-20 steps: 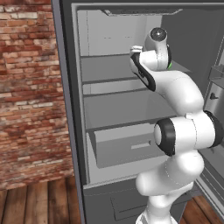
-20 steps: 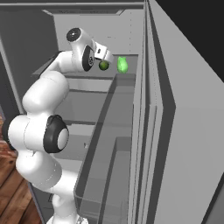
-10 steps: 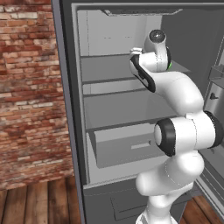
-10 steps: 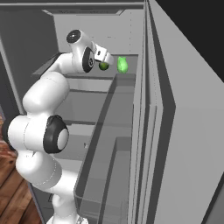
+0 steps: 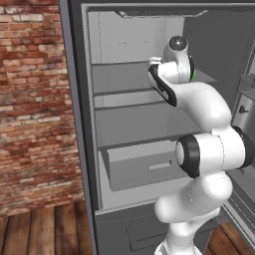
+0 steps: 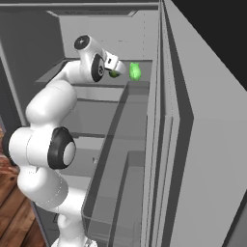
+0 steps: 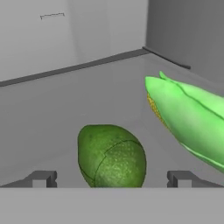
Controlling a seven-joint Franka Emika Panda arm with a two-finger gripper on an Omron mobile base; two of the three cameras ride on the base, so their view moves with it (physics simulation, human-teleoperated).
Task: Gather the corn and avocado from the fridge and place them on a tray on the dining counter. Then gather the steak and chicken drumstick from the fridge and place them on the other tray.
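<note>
A dark green avocado (image 7: 111, 156) lies on the fridge's upper shelf (image 7: 61, 109), right between my open fingertips (image 7: 43, 178). My gripper (image 7: 111, 179) is open and nothing is held; whether the pads touch the avocado I cannot tell. To its right lies the corn (image 7: 188, 116), bright green husk with yellow kernels showing. In the right base view the corn (image 6: 135, 72) sits on the upper shelf just beyond the gripper (image 6: 117, 69), with the avocado (image 6: 114, 74) partly hidden by the hand. The steak, chicken drumstick and trays are out of view.
The fridge's side wall (image 7: 183, 30) stands close behind the corn, the back wall (image 7: 65, 30) beyond the avocado. Lower shelves (image 5: 139, 122) and a drawer (image 5: 144, 167) sit below. The open fridge door (image 6: 193, 144) with its bins is to the right. A brick wall (image 5: 30, 99) is at left.
The hand has edged slightly further toward the avocado on the upper shelf. The jaws have stayed open, and the corn and avocado have not moved.
</note>
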